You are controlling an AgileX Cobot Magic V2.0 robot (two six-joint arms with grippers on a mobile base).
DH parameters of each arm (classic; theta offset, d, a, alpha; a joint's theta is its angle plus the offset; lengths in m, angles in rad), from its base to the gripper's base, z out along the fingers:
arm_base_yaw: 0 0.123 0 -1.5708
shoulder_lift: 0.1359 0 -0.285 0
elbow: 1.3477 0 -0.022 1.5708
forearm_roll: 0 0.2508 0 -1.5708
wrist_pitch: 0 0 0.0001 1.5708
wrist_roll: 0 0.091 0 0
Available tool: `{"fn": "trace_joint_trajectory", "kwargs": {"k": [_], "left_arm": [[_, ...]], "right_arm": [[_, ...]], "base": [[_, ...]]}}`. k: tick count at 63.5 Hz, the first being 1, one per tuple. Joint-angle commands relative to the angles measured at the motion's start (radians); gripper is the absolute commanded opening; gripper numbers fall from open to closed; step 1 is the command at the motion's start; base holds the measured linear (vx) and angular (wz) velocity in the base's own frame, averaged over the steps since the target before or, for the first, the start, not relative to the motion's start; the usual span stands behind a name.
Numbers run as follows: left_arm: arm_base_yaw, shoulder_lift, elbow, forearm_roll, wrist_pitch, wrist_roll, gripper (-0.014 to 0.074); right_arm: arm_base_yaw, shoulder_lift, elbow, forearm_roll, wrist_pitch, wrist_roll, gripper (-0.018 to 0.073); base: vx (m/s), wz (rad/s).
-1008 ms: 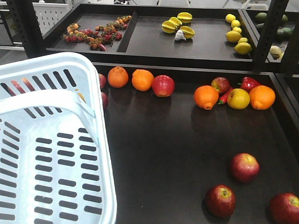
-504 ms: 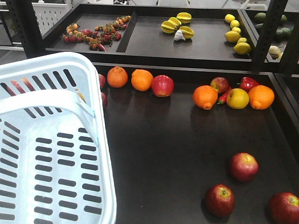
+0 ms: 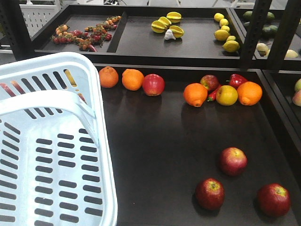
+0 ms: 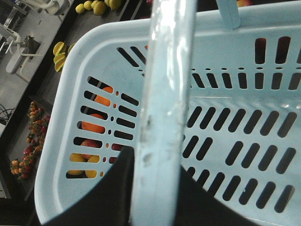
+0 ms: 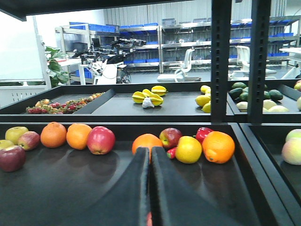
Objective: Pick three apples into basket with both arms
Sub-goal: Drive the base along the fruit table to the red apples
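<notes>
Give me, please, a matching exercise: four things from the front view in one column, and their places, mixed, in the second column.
1 basket
2 three apples
3 starfruit
4 red pepper

A far shelf, middle compartment
B left, nearest the camera
C near tray, front right
D near tray, back row, right

Pairs: 1-B, 2-C, 3-A, 4-D

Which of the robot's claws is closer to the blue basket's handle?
Left. The left gripper clasps the basket handle between its fingers; the right gripper points across the fruit shelf, no basket in its view.
</notes>
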Motion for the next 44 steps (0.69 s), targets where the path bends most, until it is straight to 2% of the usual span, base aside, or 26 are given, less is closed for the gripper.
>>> {"fn": "trace_joint_trajectory", "kwargs": {"k": [1, 44], "left_arm": [[-0.004, -0.001, -0.034, 0.002, -0.092, -0.015, -0.0008], [-0.004, -0.001, -0.034, 0.002, -0.092, -0.015, -0.0008]], "right_arm": [[-0.005, -0.011, 0.014, -0.007, -0.069, -0.002, -0.0009], [-0.005, -0.011, 0.014, -0.007, -0.069, -0.002, -0.0009]], "base": [[-0.03, -0.10], [-0.04, -0.14]]}}
